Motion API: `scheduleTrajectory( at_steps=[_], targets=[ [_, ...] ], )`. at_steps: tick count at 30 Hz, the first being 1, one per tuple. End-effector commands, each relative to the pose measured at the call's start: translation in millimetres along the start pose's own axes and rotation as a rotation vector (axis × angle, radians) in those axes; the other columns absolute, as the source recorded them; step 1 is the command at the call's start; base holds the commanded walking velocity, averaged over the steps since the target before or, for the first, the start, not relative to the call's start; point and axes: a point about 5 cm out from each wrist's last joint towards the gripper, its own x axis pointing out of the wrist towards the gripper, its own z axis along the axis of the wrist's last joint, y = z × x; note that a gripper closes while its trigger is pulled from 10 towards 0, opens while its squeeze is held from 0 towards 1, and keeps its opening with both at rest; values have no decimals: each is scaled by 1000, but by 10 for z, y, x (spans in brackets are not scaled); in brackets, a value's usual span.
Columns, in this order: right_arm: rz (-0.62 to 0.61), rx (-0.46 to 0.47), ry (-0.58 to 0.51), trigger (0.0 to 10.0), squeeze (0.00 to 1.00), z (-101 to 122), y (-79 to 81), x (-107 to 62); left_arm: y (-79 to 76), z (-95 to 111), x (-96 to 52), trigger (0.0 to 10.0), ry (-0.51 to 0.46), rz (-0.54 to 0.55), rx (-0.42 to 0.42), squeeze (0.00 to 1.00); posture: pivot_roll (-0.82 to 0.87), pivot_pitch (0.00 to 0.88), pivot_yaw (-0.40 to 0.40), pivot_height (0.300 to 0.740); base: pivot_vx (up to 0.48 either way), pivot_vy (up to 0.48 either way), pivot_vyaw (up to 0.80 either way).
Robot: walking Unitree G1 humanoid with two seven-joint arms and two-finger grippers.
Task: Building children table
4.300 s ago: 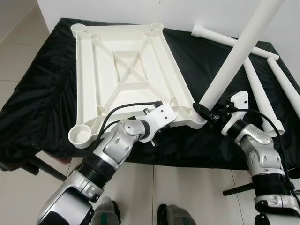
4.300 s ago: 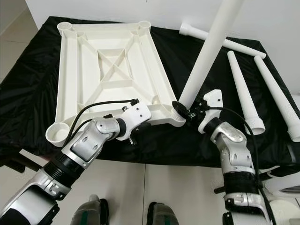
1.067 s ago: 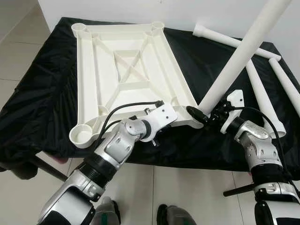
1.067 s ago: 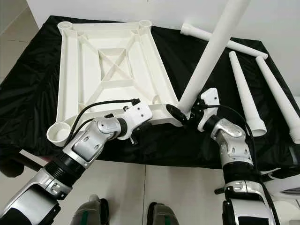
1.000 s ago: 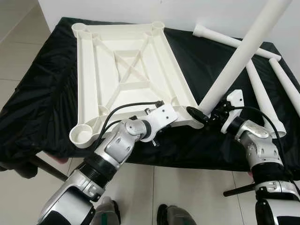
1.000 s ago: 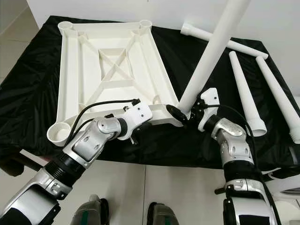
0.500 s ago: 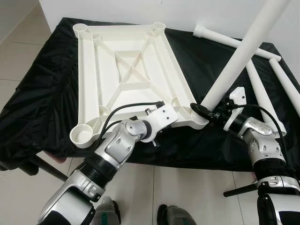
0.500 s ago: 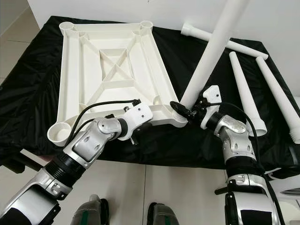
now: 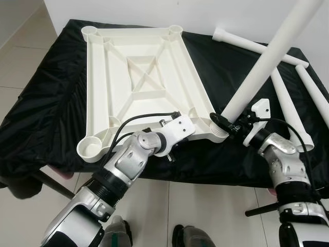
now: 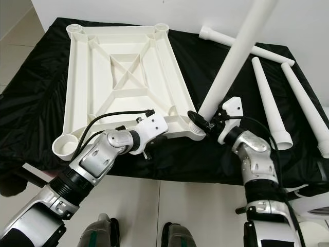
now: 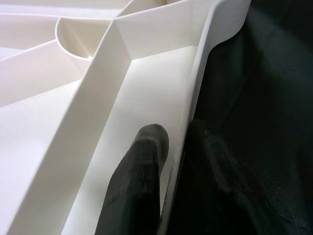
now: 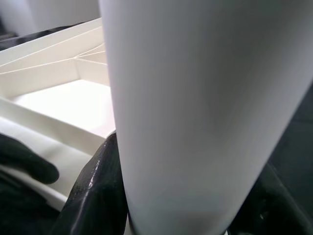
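A white tabletop (image 9: 139,77) lies upside down on the black cloth, with a round socket at each corner. My left gripper (image 11: 176,147) is shut on its near rim, one finger (image 11: 144,166) inside the frame and one outside. My right gripper (image 9: 230,123) is shut on the lower end of a long white leg (image 9: 262,62). The leg leans up and to the right from the near right corner socket (image 9: 218,133). The fingers (image 12: 98,186) hide whether the leg's end sits in that socket.
Three more white legs lie on the cloth at the right: one across the back (image 9: 257,45) and two pointing toward me (image 9: 288,105) (image 9: 316,95). The black cloth (image 9: 41,103) hangs over the table's edges. Pale floor tiles (image 9: 169,206) lie below.
The right gripper has shifted the leg's lower end slightly at the near right corner, and the leg's tilt changed a little. The left gripper has stayed on the rim.
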Motion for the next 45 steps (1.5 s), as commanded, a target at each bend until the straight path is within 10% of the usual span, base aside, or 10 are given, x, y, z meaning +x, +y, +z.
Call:
scheduleTrajectory(
  at_steps=[1,38,39,40,45],
  targets=[
    [9,29,-27,10000,0,13,103,74,-126,5,47,10000,-9,-67,14,0,-24,80,-51,740,0,0,0],
    [-678,112,-78,10000,0,181,743,627,-167,-1,41,10000,-8,-74,13,0,-10,83,-56,740,0,0,0],
    [-666,117,-81,10000,282,185,736,618,-163,-5,40,10000,-7,-72,10,0,-13,88,-58,740,0,0,0],
    [-659,124,-81,10000,1000,184,731,611,-162,-5,39,10000,-7,-71,9,0,-14,91,-59,740,0,0,0],
    [-654,130,-88,10000,1000,179,694,573,-157,-3,38,10000,-7,-68,6,0,-16,94,-61,740,0,0,0]
  ],
)
